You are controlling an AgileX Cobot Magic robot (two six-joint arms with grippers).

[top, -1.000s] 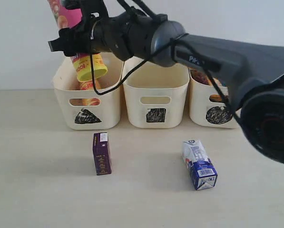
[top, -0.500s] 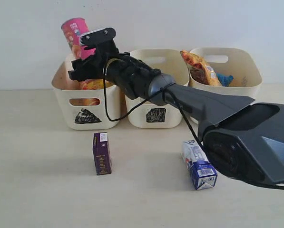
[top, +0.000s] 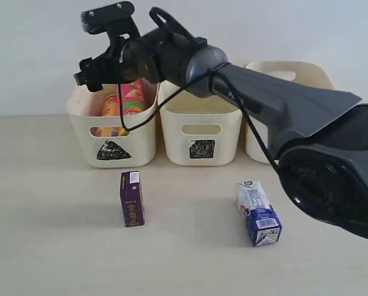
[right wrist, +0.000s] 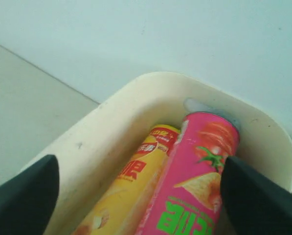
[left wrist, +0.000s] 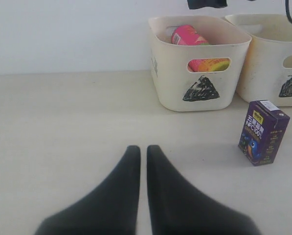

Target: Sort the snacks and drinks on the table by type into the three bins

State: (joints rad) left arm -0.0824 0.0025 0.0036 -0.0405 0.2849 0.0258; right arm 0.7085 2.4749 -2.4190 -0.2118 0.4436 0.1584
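Sorting stands partway: pink tube [top: 132,98] and yellow tube [top: 111,105] lie in the triangle bin [top: 82,132] beneath my wide-open right claw [right wrist: 141,196], my left claw [left wrist: 143,152] is pinched shut and empty, and the purple carton [top: 132,198] and white carton [top: 258,213] wait on the table [top: 48,246].

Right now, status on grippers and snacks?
Left gripper shut. Right gripper open over triangle-marked cream tub; tall pink chip tube inside, beside orange-yellow tube. Dark purple carton, white-blue carton unsorted.
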